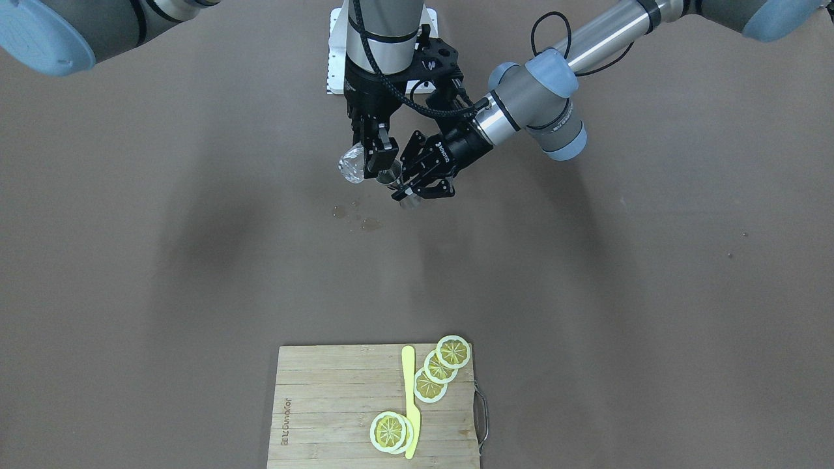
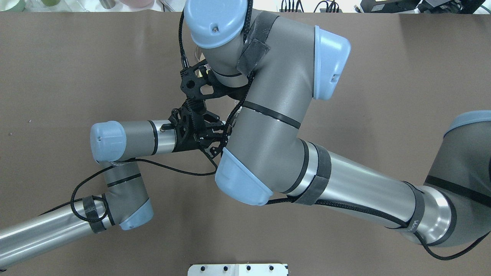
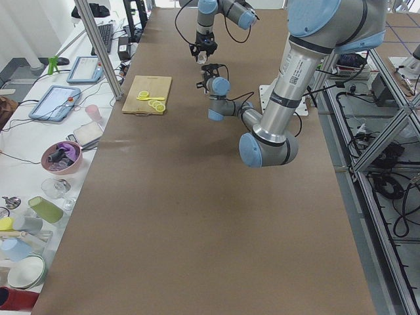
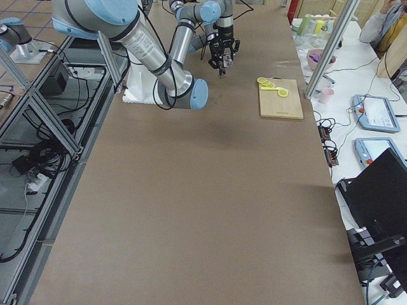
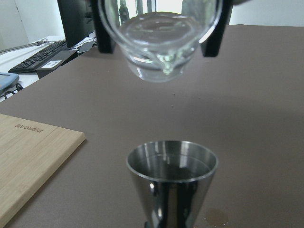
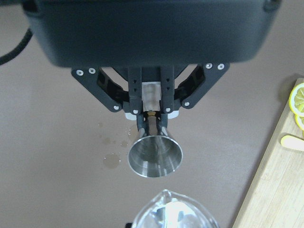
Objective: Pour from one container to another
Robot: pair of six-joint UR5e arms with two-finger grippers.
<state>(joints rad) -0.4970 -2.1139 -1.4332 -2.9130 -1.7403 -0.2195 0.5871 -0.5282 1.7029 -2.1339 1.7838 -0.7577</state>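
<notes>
A steel jigger stands upright above the table, mouth up, with my left gripper shut on its lower part. In the right wrist view the jigger sticks out from the left gripper's fingers. A clear glass hangs tilted just beside and above the jigger, and my right gripper is shut on it. The left wrist view shows the glass right over the jigger's mouth, between black fingers. No stream shows between them. The overhead view hides both containers under the arms.
Small wet spots lie on the brown table below the grippers. A bamboo cutting board with lemon slices and a yellow knife sits near the operators' edge. A white base plate is behind the arms.
</notes>
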